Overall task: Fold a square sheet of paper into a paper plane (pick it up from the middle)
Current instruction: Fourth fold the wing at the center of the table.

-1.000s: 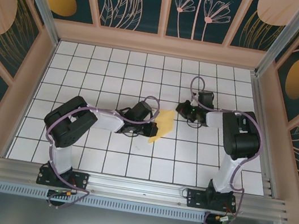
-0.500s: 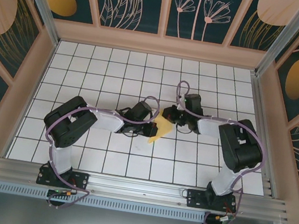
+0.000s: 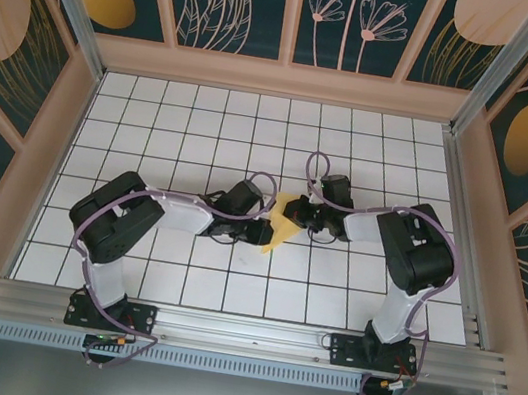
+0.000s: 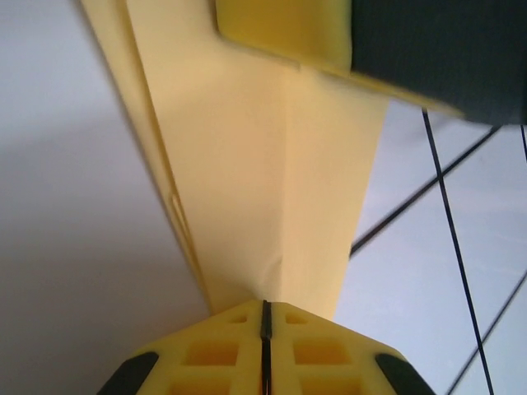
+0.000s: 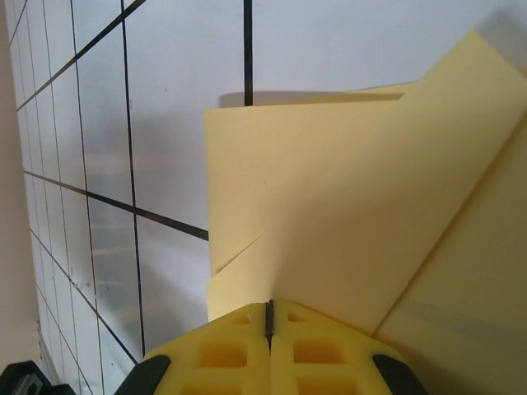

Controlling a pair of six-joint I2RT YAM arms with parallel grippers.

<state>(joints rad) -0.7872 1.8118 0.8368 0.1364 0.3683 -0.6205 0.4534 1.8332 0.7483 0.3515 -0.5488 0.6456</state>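
The paper (image 3: pixel 280 229), pale yellow and partly folded, was near the middle of the surface (image 3: pixel 205 127), lying between the two end effectors. The left end effector (image 3: pixel 265 230) was at the paper's left edge and the right end effector (image 3: pixel 299 214) at its far right corner. The two were near each other, with the paper bridging them.

In the left wrist view the yellow pads (image 4: pixel 222 354) were pressed together with only a thin seam between them. The paper's centre crease ran straight towards that seam, and this end effector was pressing down on the paper. Layered folded edges showed along the paper's left side.

In the right wrist view the pads were likewise closed, and a folded flap ran beneath them, so this one was pressing down on the paper too. A shadow fell on the gridded surface along the paper's upper edge.
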